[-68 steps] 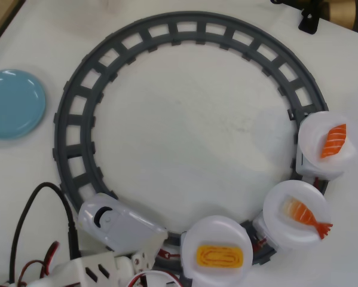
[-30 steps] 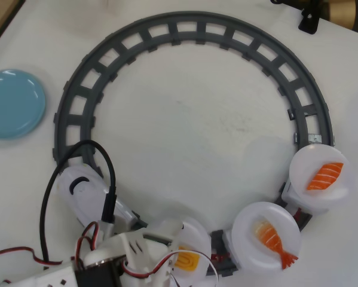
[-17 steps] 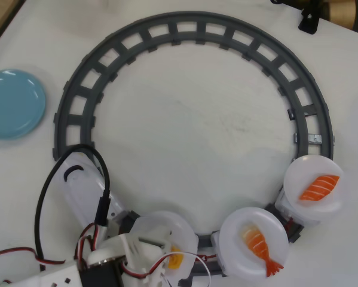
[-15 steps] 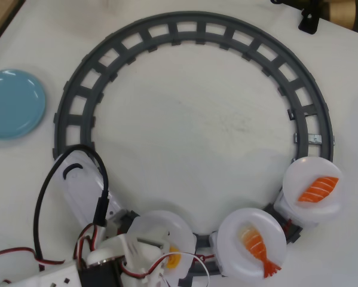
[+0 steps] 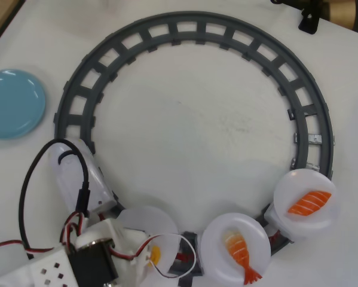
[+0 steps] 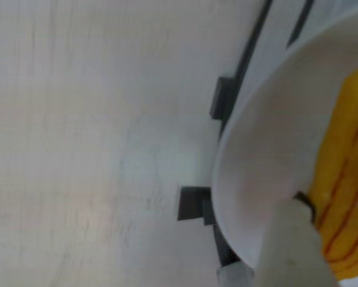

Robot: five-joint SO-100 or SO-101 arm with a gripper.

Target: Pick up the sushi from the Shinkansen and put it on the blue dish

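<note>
The sushi (image 6: 346, 197) lies on the first white plate (image 5: 144, 224) behind the Shinkansen (image 5: 77, 176), its long axis running from about 1 to 7 o'clock in the wrist view. One finger (image 6: 295, 251) of the pincer touches its 8 o'clock edge. The pincer's opening cannot be told. The blue dish (image 5: 14, 103) waits well apart at 10 o'clock in the overhead view.

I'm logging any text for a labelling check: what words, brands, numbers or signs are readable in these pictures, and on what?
None are readable. The white plastic toy train, light-blue round dish, grey circular track, white round plates and yellow egg sushi bear no visible lettering in the overhead or wrist view.
</note>
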